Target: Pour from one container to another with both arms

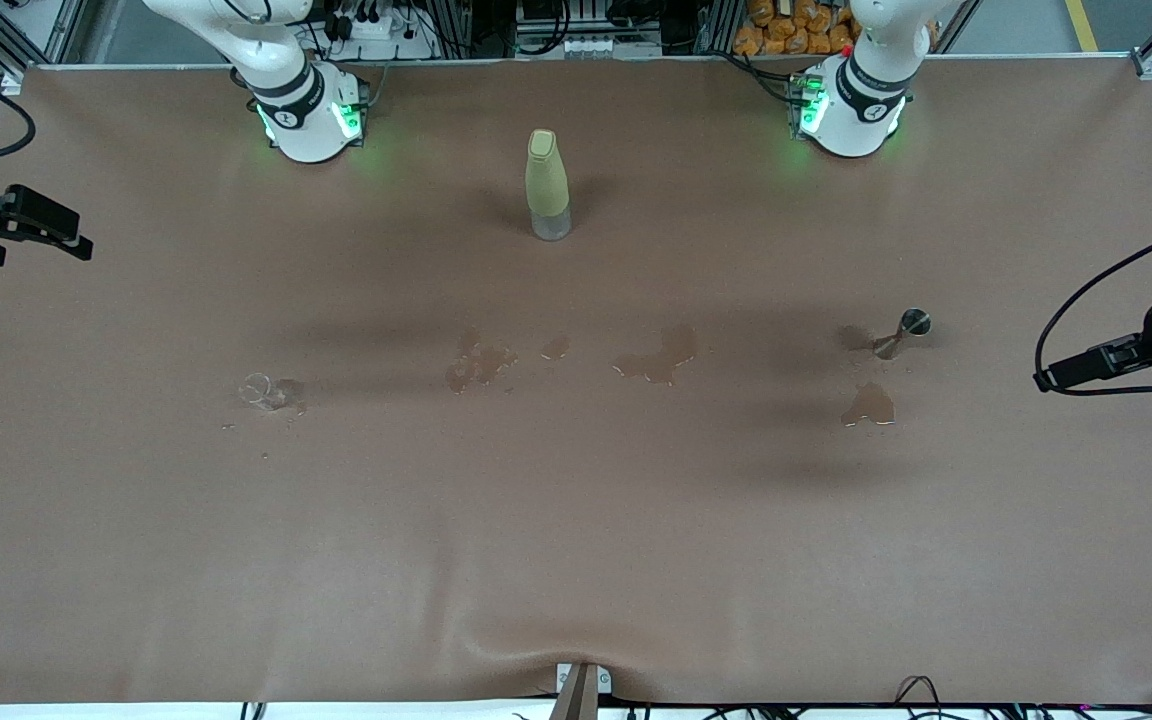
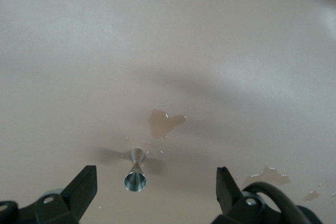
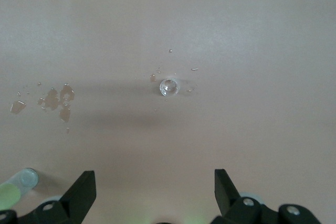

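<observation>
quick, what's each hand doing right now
left hand: open, holding nothing, over the metal measure.
right hand: open, holding nothing, over the clear cup.

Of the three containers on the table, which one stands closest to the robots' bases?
The tall yellow-green bottle, standing midway between the bases; the tiny clear cup and silvery measure sit nearer the front camera.

Cup (image 1: 258, 389) toward right arm's end; measure (image 1: 902, 333) toward left arm's; bottle (image 1: 547, 185) between.
</observation>
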`<state>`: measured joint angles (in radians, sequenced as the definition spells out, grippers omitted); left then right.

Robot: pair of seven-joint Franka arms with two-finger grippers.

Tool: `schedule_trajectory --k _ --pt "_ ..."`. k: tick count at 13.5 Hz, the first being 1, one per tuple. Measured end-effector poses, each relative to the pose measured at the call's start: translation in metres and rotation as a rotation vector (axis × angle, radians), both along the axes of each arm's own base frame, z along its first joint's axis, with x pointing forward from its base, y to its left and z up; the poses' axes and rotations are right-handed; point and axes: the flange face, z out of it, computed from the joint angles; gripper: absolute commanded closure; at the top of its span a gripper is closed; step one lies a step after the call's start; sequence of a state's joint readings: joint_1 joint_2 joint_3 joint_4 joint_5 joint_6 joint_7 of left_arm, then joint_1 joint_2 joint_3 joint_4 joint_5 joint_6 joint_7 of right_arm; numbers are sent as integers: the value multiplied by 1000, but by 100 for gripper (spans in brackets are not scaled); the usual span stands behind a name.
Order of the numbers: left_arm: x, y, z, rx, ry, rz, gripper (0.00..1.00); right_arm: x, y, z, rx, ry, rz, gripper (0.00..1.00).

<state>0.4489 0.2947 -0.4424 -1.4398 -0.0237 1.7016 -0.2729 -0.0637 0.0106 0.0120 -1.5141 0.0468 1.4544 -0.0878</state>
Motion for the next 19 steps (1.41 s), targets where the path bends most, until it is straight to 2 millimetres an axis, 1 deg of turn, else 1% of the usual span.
schedule_trajectory --k 2,4,5,8,11,12,14,17,19 --pt "5 1 1 17 -36 12 0 1 0 -1 -2 2 1 0" --pt "11 9 2 57 -71 41 0 1 0 -2 -3 4 0 0" --pt "12 10 2 64 -75 47 0 1 -1 -2 -4 4 -1 0" --pt "13 -5 3 75 -79 34 0 1 -3 -3 -5 5 -4 0" --pt "14 -22 -4 73 -106 15 0 2 -4 -3 -6 6 -6 0" --pt "12 -23 -7 73 -133 16 0 2 -4 -4 -6 7 -7 0" --pt "2 -17 -13 81 -171 -16 0 3 -5 -5 -6 10 -7 0" --pt "-12 -9 -11 91 -168 -123 0 3 -5 -6 -7 11 -8 0" --pt "-15 -7 -9 87 -168 -119 0 4 -5 -6 -7 10 -8 0"
